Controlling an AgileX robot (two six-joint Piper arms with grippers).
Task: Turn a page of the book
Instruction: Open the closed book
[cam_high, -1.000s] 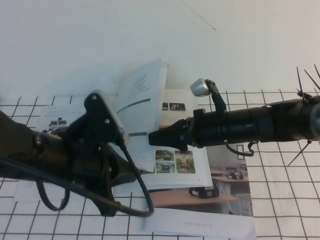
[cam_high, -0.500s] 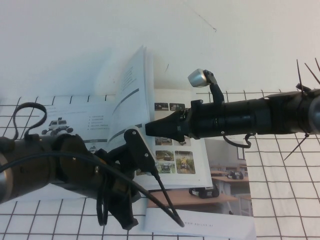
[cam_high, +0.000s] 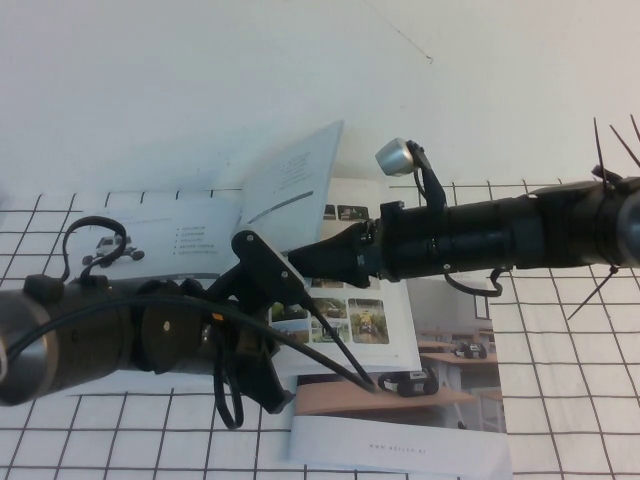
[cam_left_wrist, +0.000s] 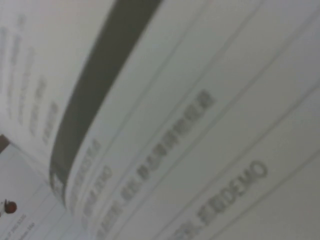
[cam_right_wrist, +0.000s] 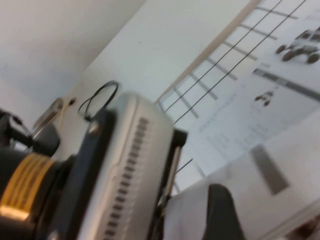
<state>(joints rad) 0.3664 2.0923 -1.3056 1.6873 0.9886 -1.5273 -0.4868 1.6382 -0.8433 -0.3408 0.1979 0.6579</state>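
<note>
Book (cam_high: 330, 300) open flat on counter (cam_high: 560, 400); page (cam_high: 295, 185) stands lifted over its spine, tilted right.

Left end effector (cam_high: 265, 300) over book's middle, below page; grip state cannot tell.

Right end effector (cam_high: 300, 262) over book's middle at page base; grip cannot tell.

Risk: unsupported glossy page flops back right, or creases under left arm.

Left wrist view: only page print close up. Right wrist view: left arm casing, book's robot photo.
</note>
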